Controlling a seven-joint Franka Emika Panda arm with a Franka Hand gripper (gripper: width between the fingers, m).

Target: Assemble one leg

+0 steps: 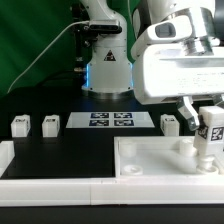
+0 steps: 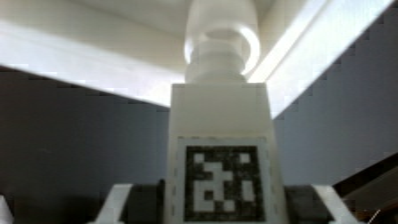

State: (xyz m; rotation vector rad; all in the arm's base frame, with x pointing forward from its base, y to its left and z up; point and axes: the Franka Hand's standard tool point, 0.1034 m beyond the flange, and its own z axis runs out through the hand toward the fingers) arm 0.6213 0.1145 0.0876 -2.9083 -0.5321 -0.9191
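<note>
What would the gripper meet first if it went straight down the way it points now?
Probably the white tray-like part right below: the leg held in the gripper would touch it first; the gap is unclear.

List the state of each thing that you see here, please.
gripper: shut on the held leg.
held leg: upright, above the tray-like part.
loose legs: lying on the table, ungripped.
tray-like part: flat on the table.
marker board: flat.

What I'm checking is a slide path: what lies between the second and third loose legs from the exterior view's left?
The marker board, lying flat between the second leg and the third leg; only the exterior view shows it.
</note>
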